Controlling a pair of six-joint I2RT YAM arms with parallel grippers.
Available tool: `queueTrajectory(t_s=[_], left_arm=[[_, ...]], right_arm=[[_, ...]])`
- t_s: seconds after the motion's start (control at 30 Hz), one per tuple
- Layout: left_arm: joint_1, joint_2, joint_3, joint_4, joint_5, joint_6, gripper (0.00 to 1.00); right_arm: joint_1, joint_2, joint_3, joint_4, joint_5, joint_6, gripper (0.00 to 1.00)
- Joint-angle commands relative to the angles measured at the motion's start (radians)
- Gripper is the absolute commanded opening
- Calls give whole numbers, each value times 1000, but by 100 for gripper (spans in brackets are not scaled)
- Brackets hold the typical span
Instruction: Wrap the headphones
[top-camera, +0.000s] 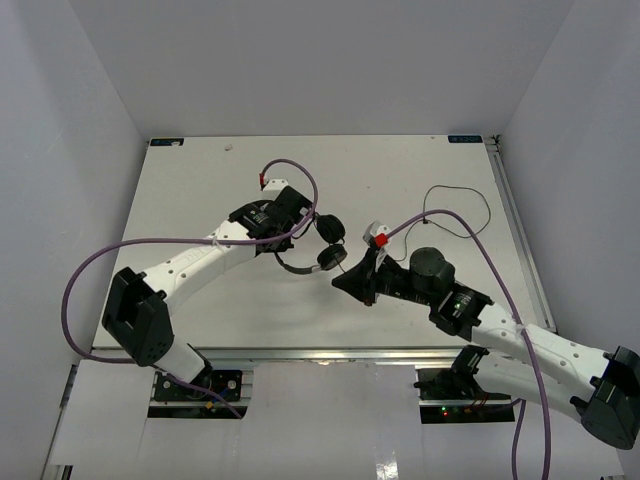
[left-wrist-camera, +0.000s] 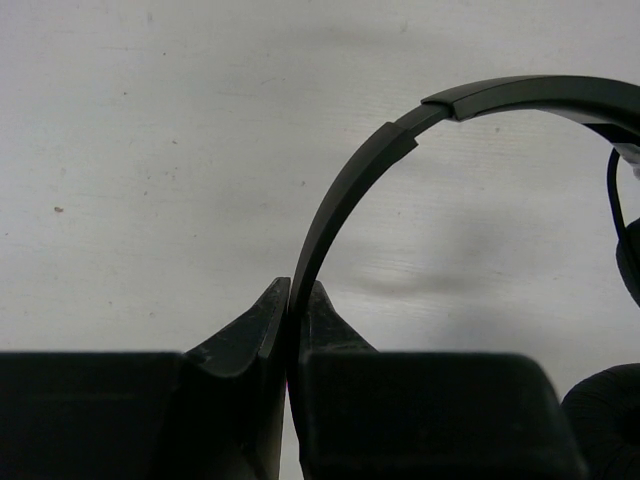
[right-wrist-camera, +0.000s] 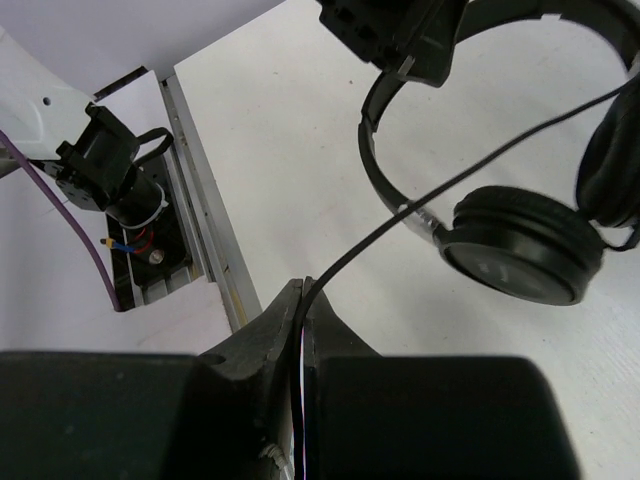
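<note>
White table (top-camera: 200, 180) with pale walls on three sides is what I get from the overhead view, both arms reaching in from the near edge toward the middle.

On the left, my left claw (left-wrist-camera: 292, 300) is nearly pressed together, pinching the thin headband (left-wrist-camera: 345, 190) between its tips. From that wrist view the band rises out of the pinch and curves off to the right, and its shadow lies on the table apart from it.

Seen from above, the headphones (top-camera: 322, 245) sit around the middle of the table, just right of the left claw and between the two claws. In the right wrist view one round earcup (right-wrist-camera: 520, 245) faces the camera and the other is partly cut off at the right edge.

On the right, my right claw (right-wrist-camera: 303, 300) is pressed together on the thin black cord (right-wrist-camera: 450, 175). The cord leaves the tips and runs almost straight up and right, crossing in front of the headband toward the earcups. Overhead, more cord lies looped on the table behind the right arm.
</note>
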Motion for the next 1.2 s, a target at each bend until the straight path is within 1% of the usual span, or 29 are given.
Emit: queueTrajectory(t_s=[0.0,0.17,0.27,0.47,0.6,0.73,0.87,0.93,1.07,1.17], left_arm=[[17,-113,62,84,29,-11,0],[25,-167,77,87,31,-6,0],[25,-187,75,99,39,-16,0],[25,-285,41,148,78,-34,0],[26,-333,24,158,42,-40,0],[28,-342,17,168,13,-49,0],[28,-314,18,172,-40,-49,0],[28,-293,9,183,-50,-56,0],[30,-303,-18,206,-38,-61,0],[35,-327,-20,208,-25,-45,0]], right_arm=[[75,4,-47,129,127,15,8],[115,39,-112,201,163,19,8],[130,83,-124,236,173,18,8],[154,128,-128,253,231,-5,8],[161,129,-142,287,230,-8,8],[191,159,-119,302,231,-14,8],[233,193,-76,306,230,-29,8],[272,203,-51,306,234,-39,8],[302,221,-38,289,282,-46,8],[302,240,-52,281,359,-55,8]])
